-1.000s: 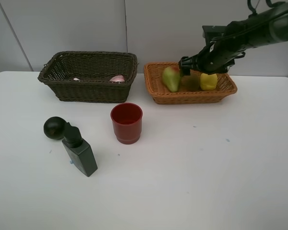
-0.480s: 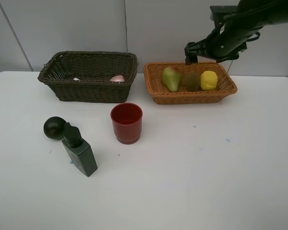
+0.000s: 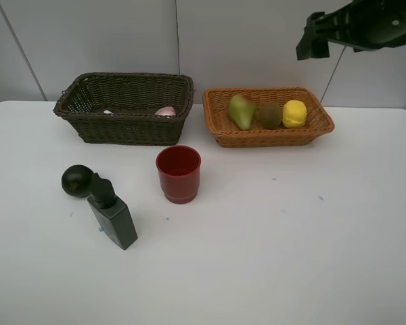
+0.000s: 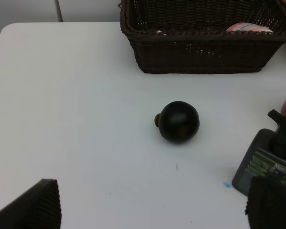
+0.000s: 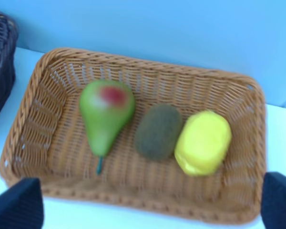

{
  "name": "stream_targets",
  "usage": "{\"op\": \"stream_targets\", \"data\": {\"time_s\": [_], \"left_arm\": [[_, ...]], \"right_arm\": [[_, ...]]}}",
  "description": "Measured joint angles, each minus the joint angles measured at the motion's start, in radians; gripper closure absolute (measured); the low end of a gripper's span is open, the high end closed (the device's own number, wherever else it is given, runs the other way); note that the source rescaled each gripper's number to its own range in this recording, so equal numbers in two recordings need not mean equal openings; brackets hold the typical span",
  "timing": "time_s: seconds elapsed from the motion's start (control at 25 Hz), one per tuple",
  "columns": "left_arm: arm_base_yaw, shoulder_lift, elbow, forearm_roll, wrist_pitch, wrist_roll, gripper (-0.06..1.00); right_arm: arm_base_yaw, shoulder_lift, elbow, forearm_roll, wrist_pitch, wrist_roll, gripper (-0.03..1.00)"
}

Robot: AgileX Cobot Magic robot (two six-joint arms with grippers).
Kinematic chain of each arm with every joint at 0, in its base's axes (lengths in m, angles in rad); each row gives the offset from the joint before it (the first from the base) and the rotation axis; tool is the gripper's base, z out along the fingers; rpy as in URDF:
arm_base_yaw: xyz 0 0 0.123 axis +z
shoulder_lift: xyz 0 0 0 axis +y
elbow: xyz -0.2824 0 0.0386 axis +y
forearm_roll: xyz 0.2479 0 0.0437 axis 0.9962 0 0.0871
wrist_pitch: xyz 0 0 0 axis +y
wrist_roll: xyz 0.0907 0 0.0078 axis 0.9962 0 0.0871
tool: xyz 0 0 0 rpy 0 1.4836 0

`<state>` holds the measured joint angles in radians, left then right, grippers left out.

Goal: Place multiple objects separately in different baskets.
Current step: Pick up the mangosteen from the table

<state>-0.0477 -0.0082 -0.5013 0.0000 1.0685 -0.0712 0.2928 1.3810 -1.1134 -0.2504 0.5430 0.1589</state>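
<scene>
Left wrist view puts the dark round fruit (image 4: 179, 121) straight ahead of the left gripper (image 4: 155, 207), whose jaws stand spread and empty. On the worktop (image 3: 291, 237) it lies at 9 o'clock of the red cup (image 3: 178, 174); the right gripper (image 3: 311, 42), also released, hangs well apart over the orange-tan basket (image 3: 271, 139).

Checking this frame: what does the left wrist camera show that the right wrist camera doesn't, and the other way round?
Only the left wrist view: the dark round fruit loose on the table, the dark green bottle standing near it, and a pink-white object inside the dark brown basket.
Only the right wrist view: the orange-tan basket holding the green-red pear, brown kiwi and yellow lemon side by side.
Both: the table and the dark brown basket, though the right wrist view catches only one corner of it.
</scene>
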Motion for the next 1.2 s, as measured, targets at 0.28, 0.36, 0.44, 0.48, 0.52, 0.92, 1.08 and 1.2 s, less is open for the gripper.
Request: {"op": "stream_targets", "data": {"time_s": [0.28,0.36,0.44,0.48,0.52,0.92,1.08,1.2], "left_arm": [[0.0,0.0,0.0,0.0,0.0,0.0,-0.06],[0.0,0.0,0.0,0.0,0.0,0.0,-0.06],[0.0,0.0,0.0,0.0,0.0,0.0,-0.06],[0.0,0.0,0.0,0.0,0.0,0.0,-0.06],[0.0,0.0,0.0,0.0,0.0,0.0,-0.06],[0.0,0.0,0.0,0.0,0.0,0.0,-0.06],[0.0,0.0,0.0,0.0,0.0,0.0,-0.06],[0.0,0.0,0.0,0.0,0.0,0.0,-0.06]], "right_arm": [[0.0,-0.416,0.253,-0.026,0.116,0.0,-0.03],[0.0,-0.55,0.308,-0.026,0.153,0.0,-0.03],[0.0,-0.667,0.354,-0.026,0.191,0.0,-0.03],[0.0,-0.728,0.376,-0.026,0.218,0.0,-0.03],[0.0,-0.787,0.393,-0.026,0.25,0.0,-0.03],[0.0,-1.157,0.49,0.037,0.524,-0.001,-0.03],[0.0,-1.252,0.561,0.073,0.534,-0.05,-0.03],[0.001,-1.293,0.588,0.105,0.533,-0.101,-0.03]]}}
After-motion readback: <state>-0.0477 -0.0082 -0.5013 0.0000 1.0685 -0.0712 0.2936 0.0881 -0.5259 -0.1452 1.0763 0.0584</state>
